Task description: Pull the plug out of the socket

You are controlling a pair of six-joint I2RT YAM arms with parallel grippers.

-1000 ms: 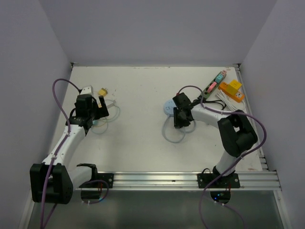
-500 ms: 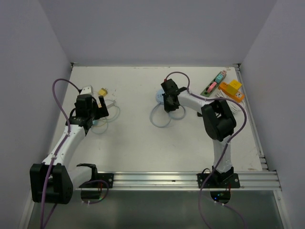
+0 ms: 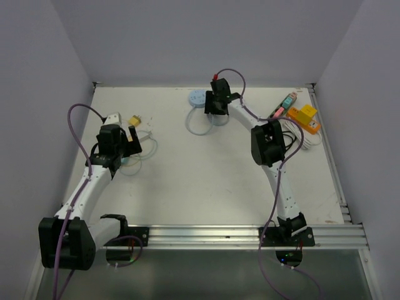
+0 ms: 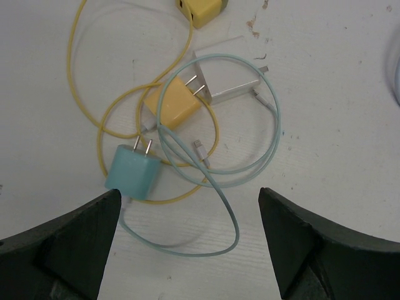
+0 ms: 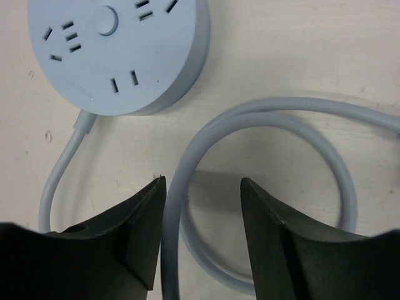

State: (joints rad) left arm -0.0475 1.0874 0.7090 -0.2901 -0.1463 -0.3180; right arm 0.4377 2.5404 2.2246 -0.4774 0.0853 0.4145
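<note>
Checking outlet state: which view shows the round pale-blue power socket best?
Right wrist: the round pale-blue power socket fills the upper left, slots and centre button sharp. Top external shows it only as a small disc near the far edge. Left wrist doesn't show it.

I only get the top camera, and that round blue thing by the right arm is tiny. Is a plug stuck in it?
Observer: No. On the right wrist camera, every slot that shows on the round socket is empty.
Operator: What's under the left arm?
Observer: The left wrist camera shows a teal charger and a yellow charger lying unplugged, prongs bare.
Operator: Is the right arm grabbing anything?
Observer: No, the right gripper is open, the socket's cord running between its fingers.
</note>
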